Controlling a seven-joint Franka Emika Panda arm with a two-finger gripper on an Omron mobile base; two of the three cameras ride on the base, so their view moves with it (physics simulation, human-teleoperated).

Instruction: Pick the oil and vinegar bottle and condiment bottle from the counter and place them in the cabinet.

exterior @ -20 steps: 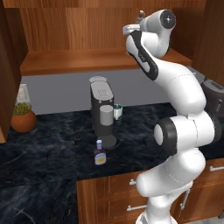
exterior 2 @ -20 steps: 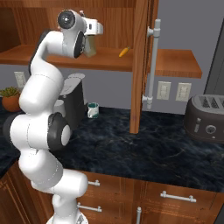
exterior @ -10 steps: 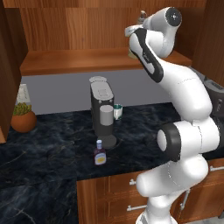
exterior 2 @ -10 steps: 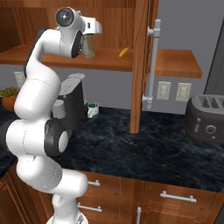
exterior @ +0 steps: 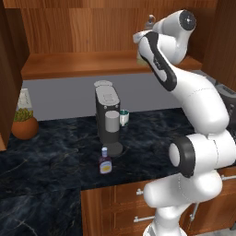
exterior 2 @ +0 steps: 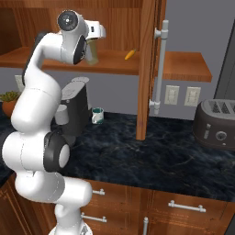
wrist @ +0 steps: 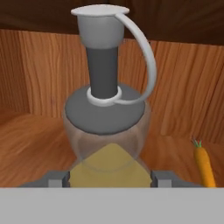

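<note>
Gripper: the gripper (wrist: 112, 178) is clamped on the oil and vinegar bottle (wrist: 107, 131), a finger seen at each side of the glass body.
Oil and vinegar bottle: it is held upright at the cabinet (exterior 2: 114, 62) shelf, inside the opening; whether its base touches the wood cannot be told.
Condiment bottle: the condiment bottle (exterior: 105, 162) is left standing on the counter (exterior: 55, 156), just in front of the coffee machine (exterior: 108, 116).
Shelf: a carrot (wrist: 204, 164) is seen lying beside the held bottle.
</note>
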